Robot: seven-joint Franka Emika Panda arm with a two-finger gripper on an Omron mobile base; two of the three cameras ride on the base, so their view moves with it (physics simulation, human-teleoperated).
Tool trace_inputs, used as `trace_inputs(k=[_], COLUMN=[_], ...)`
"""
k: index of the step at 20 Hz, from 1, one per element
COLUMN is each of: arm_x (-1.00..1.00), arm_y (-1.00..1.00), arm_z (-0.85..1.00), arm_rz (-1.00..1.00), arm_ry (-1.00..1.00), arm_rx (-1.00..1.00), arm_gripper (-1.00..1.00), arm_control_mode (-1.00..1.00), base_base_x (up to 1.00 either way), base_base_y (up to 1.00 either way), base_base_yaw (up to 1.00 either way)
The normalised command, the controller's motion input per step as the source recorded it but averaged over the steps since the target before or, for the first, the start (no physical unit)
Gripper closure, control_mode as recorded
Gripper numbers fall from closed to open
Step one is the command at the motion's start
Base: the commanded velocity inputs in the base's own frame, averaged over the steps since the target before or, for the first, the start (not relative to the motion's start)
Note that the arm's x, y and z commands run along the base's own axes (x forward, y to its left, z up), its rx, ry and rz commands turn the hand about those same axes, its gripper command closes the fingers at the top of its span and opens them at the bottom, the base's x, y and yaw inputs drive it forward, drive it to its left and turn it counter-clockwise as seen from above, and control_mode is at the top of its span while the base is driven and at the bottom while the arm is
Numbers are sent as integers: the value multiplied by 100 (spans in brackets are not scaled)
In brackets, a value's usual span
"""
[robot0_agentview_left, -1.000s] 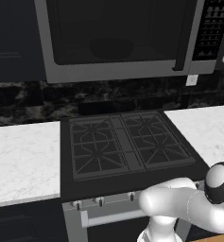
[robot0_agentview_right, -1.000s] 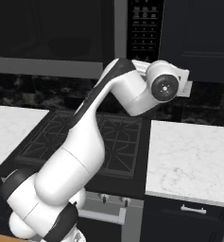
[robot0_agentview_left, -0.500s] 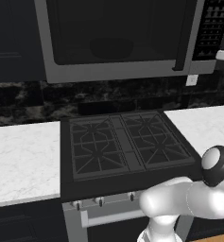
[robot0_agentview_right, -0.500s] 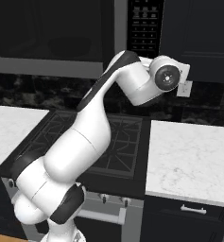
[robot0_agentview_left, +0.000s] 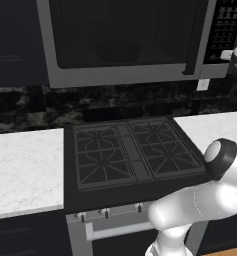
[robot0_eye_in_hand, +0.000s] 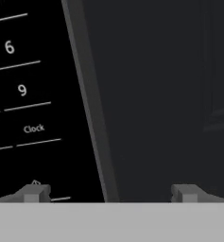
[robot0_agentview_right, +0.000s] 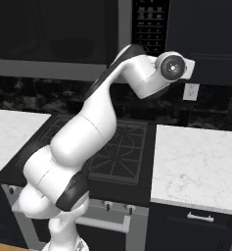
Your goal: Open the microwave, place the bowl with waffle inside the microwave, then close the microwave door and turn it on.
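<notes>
The microwave (robot0_agentview_left: pixel 125 42) hangs over the stove, its grey steel frame around a dark glass front. The microwave door (robot0_agentview_left: pixel 120 35) is shut, with its black bar handle (robot0_agentview_left: pixel 191 37) upright near the right side. My gripper (robot0_eye_in_hand: pixel 108 194) is open, raised close to the right end of the microwave. Its left fingertip (robot0_eye_in_hand: pixel 35 193) is before the black button panel (robot0_eye_in_hand: pixel 23 90), where the keys 6, 9 and Clock show. Its right fingertip (robot0_eye_in_hand: pixel 184 193) is before the dark cabinet beside the microwave. Nothing is between the fingers. The bowl and the waffle are out of view.
A black gas stove (robot0_agentview_left: pixel 132 152) stands below the microwave, between white marble counters (robot0_agentview_left: pixel 20 170) (robot0_agentview_right: pixel 200 162). A wall outlet (robot0_agentview_right: pixel 190 91) sits on the dark backsplash. Dark cabinets (robot0_agentview_right: pixel 210 39) flank the microwave. My arm (robot0_agentview_right: pixel 93 132) arches over the stove's right half.
My hand has risen and closed in on the microwave's button panel. The gripper has stayed open. The microwave door has not moved.
</notes>
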Motion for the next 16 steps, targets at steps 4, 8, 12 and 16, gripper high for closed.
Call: trace_inputs(k=[4, 8, 12, 16], arm_x=[32, 11, -51, -100], arm_y=[0, 0, 0, 2], arm_z=[0, 0, 0, 0], arm_rz=[0, 0, 0, 0], arm_ry=[4, 2, 0, -1], arm_rx=[0, 0, -2, -4], arm_gripper=[-100, -100, -100, -100], arm_control_mode=[-100, -100, -100, -100], base_base_x=[0, 0, 0, 0], base_base_y=[0, 0, 0, 0], base_base_yaw=[0, 0, 0, 0])
